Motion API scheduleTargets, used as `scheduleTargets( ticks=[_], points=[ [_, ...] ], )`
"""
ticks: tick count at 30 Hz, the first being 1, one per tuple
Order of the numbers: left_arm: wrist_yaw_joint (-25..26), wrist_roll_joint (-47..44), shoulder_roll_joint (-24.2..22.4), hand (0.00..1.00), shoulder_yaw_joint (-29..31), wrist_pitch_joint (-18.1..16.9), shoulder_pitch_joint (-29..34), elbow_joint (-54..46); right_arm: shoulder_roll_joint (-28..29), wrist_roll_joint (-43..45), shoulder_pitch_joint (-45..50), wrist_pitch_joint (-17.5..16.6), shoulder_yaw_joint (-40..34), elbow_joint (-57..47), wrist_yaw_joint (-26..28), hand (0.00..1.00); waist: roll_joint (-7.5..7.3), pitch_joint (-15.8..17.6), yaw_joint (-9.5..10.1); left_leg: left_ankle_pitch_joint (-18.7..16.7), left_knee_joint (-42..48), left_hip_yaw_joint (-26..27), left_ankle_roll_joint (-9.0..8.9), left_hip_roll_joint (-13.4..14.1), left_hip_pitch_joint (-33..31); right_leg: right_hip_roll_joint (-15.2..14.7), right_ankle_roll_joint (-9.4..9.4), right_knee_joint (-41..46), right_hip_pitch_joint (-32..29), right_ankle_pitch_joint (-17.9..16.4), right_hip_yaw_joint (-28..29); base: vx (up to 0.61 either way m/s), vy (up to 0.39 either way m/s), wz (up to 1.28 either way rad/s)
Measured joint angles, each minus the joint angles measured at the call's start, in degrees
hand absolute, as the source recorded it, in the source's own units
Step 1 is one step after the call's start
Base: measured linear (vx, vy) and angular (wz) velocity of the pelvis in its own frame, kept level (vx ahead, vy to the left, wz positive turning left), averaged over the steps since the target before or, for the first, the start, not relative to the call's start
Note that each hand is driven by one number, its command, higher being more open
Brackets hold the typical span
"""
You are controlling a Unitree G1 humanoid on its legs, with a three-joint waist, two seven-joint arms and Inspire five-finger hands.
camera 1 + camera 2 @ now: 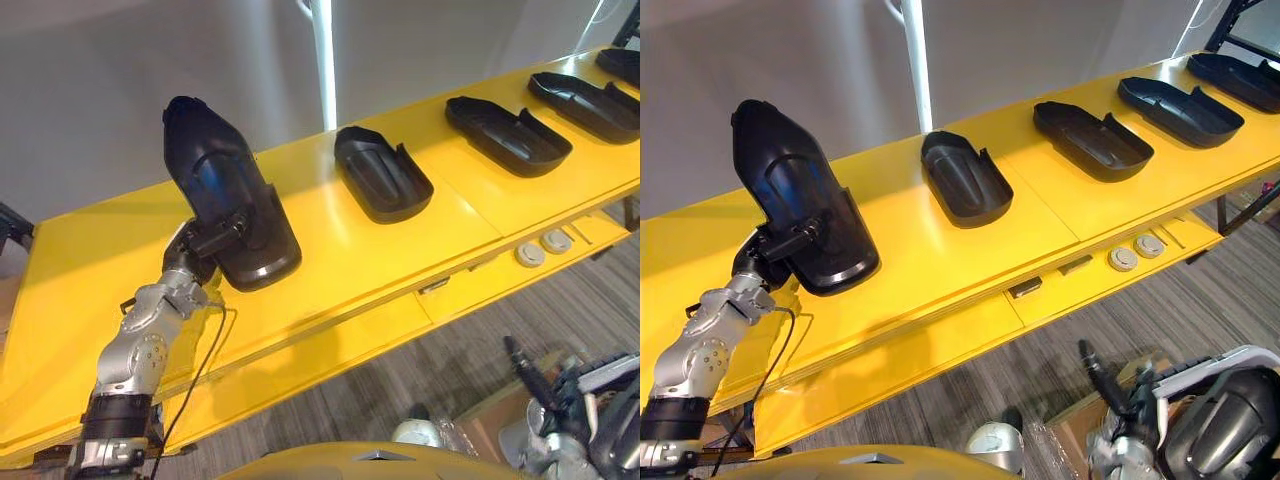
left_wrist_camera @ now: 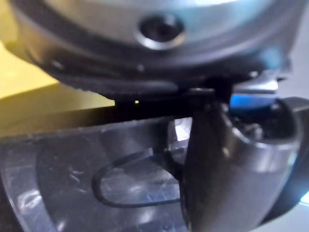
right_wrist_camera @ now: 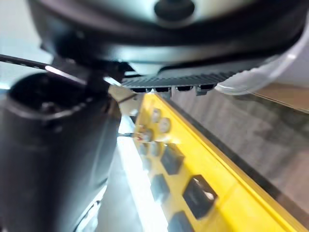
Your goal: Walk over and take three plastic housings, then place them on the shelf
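— What's the biggest thing here?
— A long yellow bench [image 1: 330,250], running from near left to far right over a grey carpeted floor [image 1: 480,340].

— And the plastic housings?
— Six black ones, one of them in a grey tub at the lower right. Four lie in a row on the bench, hollow side up and apart from one another: the second housing [image 1: 382,175] near the middle, the third housing [image 1: 507,135] and fourth housing [image 1: 585,105] further right, and the last housing [image 1: 622,65] at the far right end. The held housing [image 1: 215,170] is at the left, tipped up steeply with its narrow end high. Its wide end sits low over the bench, and I cannot tell if it touches.

— Who holds it?
— The left robot hand [image 1: 195,250], fingers curled round the rim at the wide end.

— The other hand?
— The right robot hand [image 1: 1106,358] hangs low at the right, off the bench. Its fingers are open.

— Anything small?
— Two round buttons [image 1: 543,248] on the bench's lower front ledge.
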Motion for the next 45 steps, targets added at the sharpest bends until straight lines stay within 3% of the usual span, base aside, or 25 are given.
scheduleTargets(
  ticks=[5, 11, 22, 23, 30, 42, 45],
  points=[
    [-1.8, 1.0, 2.5, 0.00, -0.3, 1.1, -3.0, 4.0, -0.4, 0.9, -0.4, 0.8, 6.0, 4.8, 4.1, 1.00, 0.20, -0.5, 0.68, 1.4, -1.8, -0.6, 0.36, -0.3, 0.2, 0.0, 0.07, -0.3, 0.6, 0.0, -1.2, -0.01, 0.002, 0.12],
    [-4.2, 2.9, 4.2, 0.00, -2.5, 2.8, -5.9, 5.2, -2.8, 0.9, -4.0, 0.8, 10.1, 10.8, 4.7, 1.00, 0.02, -0.6, 2.64, 1.7, -1.9, -2.3, 0.58, -0.4, -0.2, -0.1, -0.36, -1.2, 2.1, -0.3, -3.2, 0.00, 0.003, 0.16],
    [-8.4, 0.2, 5.6, 0.00, -6.4, 7.4, -13.3, 11.5, -4.4, 0.9, -9.0, 1.3, 12.1, 16.1, 3.8, 1.00, -0.27, -0.2, 2.40, 3.4, -1.8, -2.6, 1.50, -0.4, -1.5, -0.1, -1.02, -1.0, 2.6, -0.7, -5.2, 0.00, 0.008, 0.11],
    [-8.4, -0.3, 5.6, 1.00, -7.1, 7.7, -13.8, 12.5, -4.4, 0.9, -9.2, 1.4, 12.2, 16.5, 3.9, 1.00, -0.49, -0.1, 2.35, 3.4, -1.8, -2.3, 1.50, -0.4, -1.0, -0.1, -1.00, -0.9, 2.8, -0.7, -5.0, -0.01, 0.013, -0.11],
    [-6.1, -2.1, 5.5, 1.00, -9.2, 8.3, -16.3, 18.4, -4.4, -0.3, -9.1, 1.6, 12.2, 17.2, 3.8, 1.00, -1.52, 0.7, 0.93, 3.6, -1.9, -1.3, 1.58, -0.4, -0.5, -0.1, -0.98, -1.3, 2.7, -0.3, -4.5, -0.04, 0.010, -0.07],
    [-5.4, -1.5, 4.9, 1.00, -10.1, 7.5, -19.7, 23.7, -4.2, -0.3, -7.1, 2.0, 12.2, 17.9, 3.7, 1.00, -1.33, 1.1, 0.62, 3.6, -2.2, -0.5, 1.46, -0.7, 0.0, 0.0, -0.76, -4.2, 4.0, 1.5, -4.3, 0.00, 0.004, -0.02],
    [-4.9, 2.5, 4.4, 1.00, -10.2, 7.2, -20.8, 23.9, -4.2, -0.3, -7.2, 2.0, 12.2, 17.9, 3.5, 1.00, -1.43, 1.5, 0.51, 3.6, -2.2, -0.5, 1.44, -0.7, 0.0, 0.1, -0.76, -4.2, 4.0, 1.5, -4.3, 0.00, 0.000, 0.00]
  ],
)
